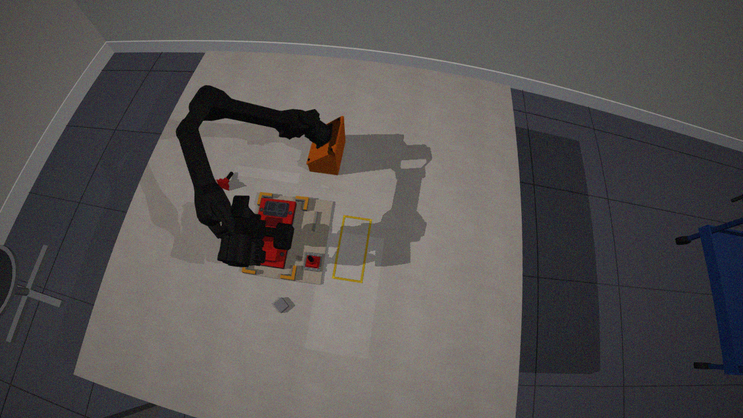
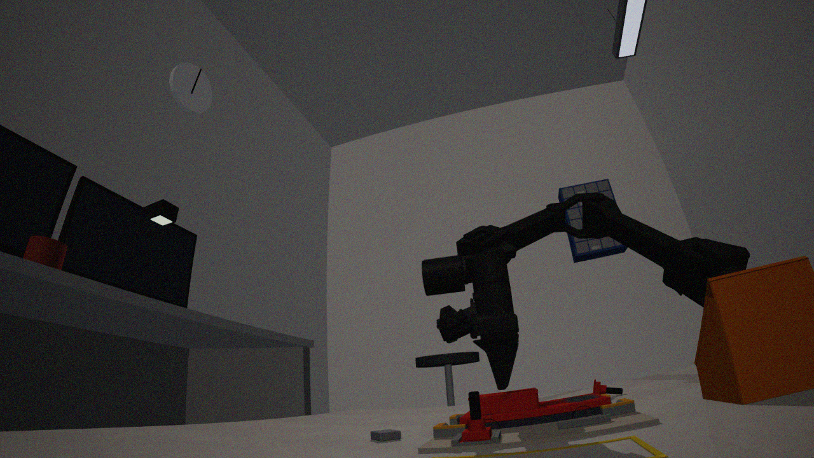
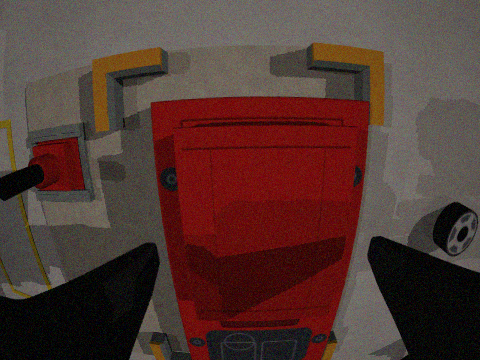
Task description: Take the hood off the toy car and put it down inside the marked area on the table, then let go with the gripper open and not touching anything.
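Pale table (image 1: 425, 322) carries everything, its near right corner cut off in the top view. Black arm (image 1: 193, 150) hides part of the toy car (image 1: 277, 229) from above. Orange-cornered base plate (image 3: 234, 74) holds the car, and the red hood (image 3: 260, 207) sits in place on it, filling the wrist view. Yellow-outlined marked area (image 1: 352, 248) lies just beside the plate with no object inside it. Spread wide and gripping nothing, the gripper (image 3: 260, 274) hangs above the hood, one finger on each side. Small grey block (image 1: 283, 304) lies apart nearby.
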`<state>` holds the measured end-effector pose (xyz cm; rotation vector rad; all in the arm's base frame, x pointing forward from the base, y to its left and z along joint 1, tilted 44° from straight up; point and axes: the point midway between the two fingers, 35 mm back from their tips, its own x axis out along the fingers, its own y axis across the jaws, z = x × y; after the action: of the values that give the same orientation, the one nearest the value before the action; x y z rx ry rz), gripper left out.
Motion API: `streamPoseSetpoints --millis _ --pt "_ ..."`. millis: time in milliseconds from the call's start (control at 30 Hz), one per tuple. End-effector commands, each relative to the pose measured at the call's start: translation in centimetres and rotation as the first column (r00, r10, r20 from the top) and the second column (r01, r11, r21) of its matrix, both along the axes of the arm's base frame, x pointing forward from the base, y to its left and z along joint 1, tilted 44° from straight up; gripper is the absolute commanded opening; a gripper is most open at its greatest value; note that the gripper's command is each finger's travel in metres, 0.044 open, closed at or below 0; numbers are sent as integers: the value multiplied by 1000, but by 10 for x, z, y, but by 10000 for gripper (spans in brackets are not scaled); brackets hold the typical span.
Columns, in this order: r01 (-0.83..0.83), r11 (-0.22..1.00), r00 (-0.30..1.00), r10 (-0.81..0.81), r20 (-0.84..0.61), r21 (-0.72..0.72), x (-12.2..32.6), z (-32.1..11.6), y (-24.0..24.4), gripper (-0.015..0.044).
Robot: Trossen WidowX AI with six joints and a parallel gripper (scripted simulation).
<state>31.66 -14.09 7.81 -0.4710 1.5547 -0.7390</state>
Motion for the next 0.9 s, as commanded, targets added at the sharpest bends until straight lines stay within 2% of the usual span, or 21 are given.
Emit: streamPoseSetpoints --millis 0,867 --pt "-5 1000 1000 5 -2 -5 0 -2 -2 440" --pt "-5 1000 1000 5 -2 -6 -1 -10 -10 440"
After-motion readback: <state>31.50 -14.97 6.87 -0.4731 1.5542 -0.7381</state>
